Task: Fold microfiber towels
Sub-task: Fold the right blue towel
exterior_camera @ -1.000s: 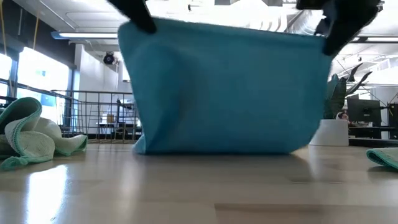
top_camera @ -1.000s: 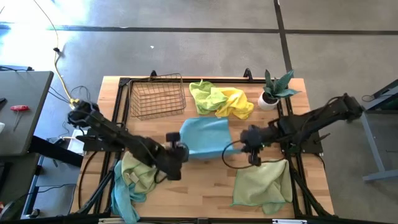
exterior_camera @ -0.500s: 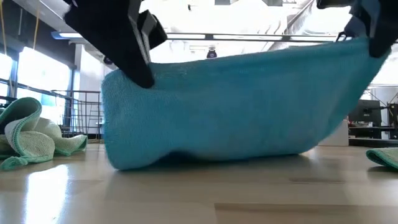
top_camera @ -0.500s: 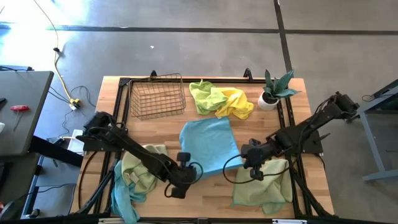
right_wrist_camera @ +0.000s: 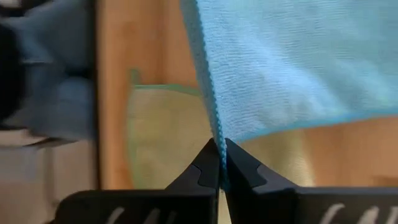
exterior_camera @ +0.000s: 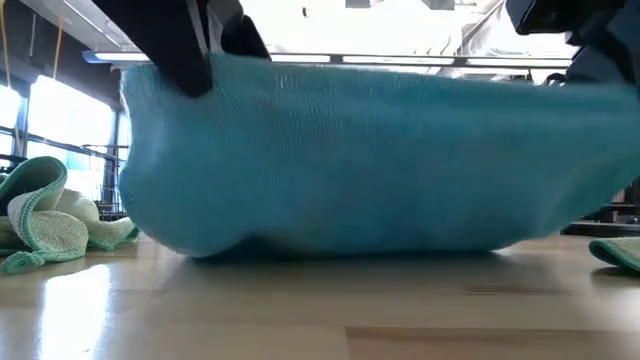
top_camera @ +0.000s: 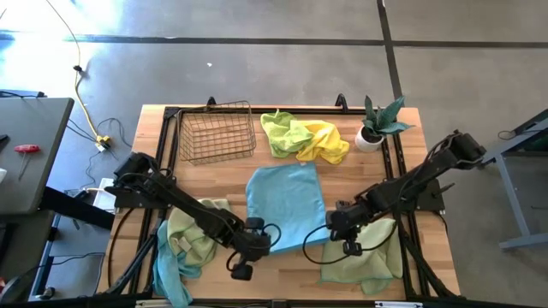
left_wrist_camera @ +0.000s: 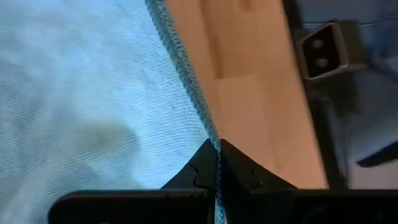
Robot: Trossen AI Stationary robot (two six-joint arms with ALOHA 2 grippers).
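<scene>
A light blue microfiber towel (top_camera: 285,205) is stretched between my two grippers. Its far part lies on the wooden table and its near edge (exterior_camera: 380,80) is held up off the table. My left gripper (top_camera: 255,234) is shut on the towel's near left corner. My right gripper (top_camera: 334,224) is shut on the near right corner. In the low view the towel fills the picture, hanging between the left gripper (exterior_camera: 190,55) and the right gripper (exterior_camera: 590,50). My left gripper pinches the blue towel's stitched side edge (left_wrist_camera: 210,138) at its near left corner between the two fingers, slanting down from above. The corner is lifted and the cloth runs away from it onto the table. My right gripper pinches the stitched edge (right_wrist_camera: 215,138) at the near right corner between its fingers, also slanting down. That corner is lifted over a sage green towel (right_wrist_camera: 168,137).
A lime green and yellow towel heap (top_camera: 304,137) lies at the far middle, beside a wire basket (top_camera: 217,133) and a potted plant (top_camera: 377,124). A sage and teal pile (top_camera: 184,244) lies near left. A flat sage green towel (top_camera: 364,252) lies near right.
Both grippers have gone down and toward the table's near edge, tipping further downward, with the blue towel's near corners still held. The towel, which hung upright, is now drawn out lower and longer over the table; its far edge has stayed in place.
</scene>
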